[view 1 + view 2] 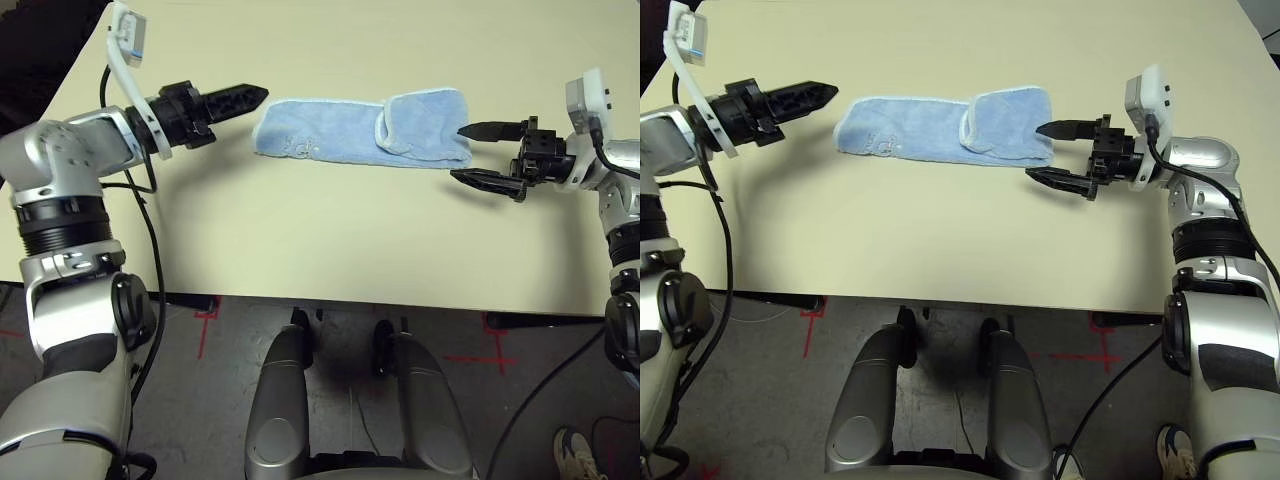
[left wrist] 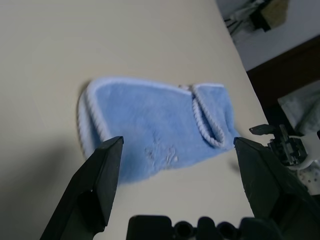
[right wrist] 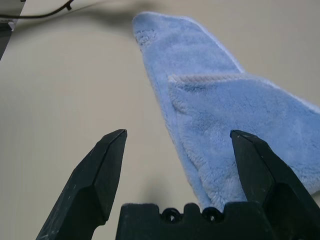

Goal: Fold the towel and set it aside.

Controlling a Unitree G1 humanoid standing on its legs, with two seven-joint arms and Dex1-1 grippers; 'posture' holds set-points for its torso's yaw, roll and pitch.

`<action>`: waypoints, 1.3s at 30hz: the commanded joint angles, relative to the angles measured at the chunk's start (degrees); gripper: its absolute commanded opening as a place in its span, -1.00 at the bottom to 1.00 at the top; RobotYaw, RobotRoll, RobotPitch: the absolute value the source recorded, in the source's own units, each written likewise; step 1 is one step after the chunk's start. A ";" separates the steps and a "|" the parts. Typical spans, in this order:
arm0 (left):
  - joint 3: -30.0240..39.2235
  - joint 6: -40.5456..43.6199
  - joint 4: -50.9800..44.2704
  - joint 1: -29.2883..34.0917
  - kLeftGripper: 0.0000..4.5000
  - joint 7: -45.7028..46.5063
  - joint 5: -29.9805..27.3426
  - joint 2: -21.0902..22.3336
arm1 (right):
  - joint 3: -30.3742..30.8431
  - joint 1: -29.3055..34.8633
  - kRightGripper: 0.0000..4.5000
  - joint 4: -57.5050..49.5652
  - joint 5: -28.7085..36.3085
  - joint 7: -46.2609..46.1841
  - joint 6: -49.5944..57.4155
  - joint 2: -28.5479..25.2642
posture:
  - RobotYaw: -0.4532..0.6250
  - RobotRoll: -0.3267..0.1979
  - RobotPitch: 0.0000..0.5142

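The small light-blue terry towel (image 1: 362, 130) with white stitched edging lies flat on the pale cream tabletop (image 1: 330, 240), folded into a long narrow band that runs across the far half of the table between the two arms. Its right end is doubled over on top of itself, the corded white edge curling in a loop there, and faint embroidery shows on the lower left part of the band — too small to read. Over on the robot's left, the left gripper (image 1: 262, 94), two black fingers on a silver forearm, points level toward the towel's left end and sits just beside it, not touching; from the head cameras its fingers overlap into one dark wedge, but the left wrist view shows them spread wide with nothing between them, the towel lying beyond the tips. On the other side, the right gripper (image 1: 1042, 152) points level at the towel's folded right end — its jaws are wide apart, one black fingertip (image 1: 1048, 129) right at the towel's corner edge, the other lower and just clear of the cloth over bare table. The right wrist view confirms it: both fingers splayed, nothing pinched, the towel's folded end lying just ahead of them. A black cable (image 1: 152, 250) hangs from the left arm.
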 commanded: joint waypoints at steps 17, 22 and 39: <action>2.10 8.30 -1.16 4.28 1.00 9.43 -0.24 -5.01 | 0.43 1.72 0.99 -3.71 0.73 -1.08 2.27 -0.59 | 0.00 0.25 0.24; 2.62 3.16 3.57 2.01 1.00 11.79 0.05 -7.58 | 0.49 1.66 0.99 -4.02 0.75 -1.38 2.42 -0.59 | 0.00 0.25 0.24; -0.21 -9.50 17.27 -1.86 1.00 15.46 2.15 -6.07 | 0.52 1.79 0.99 -5.46 0.86 -2.14 2.84 -0.50 | -0.01 0.25 0.23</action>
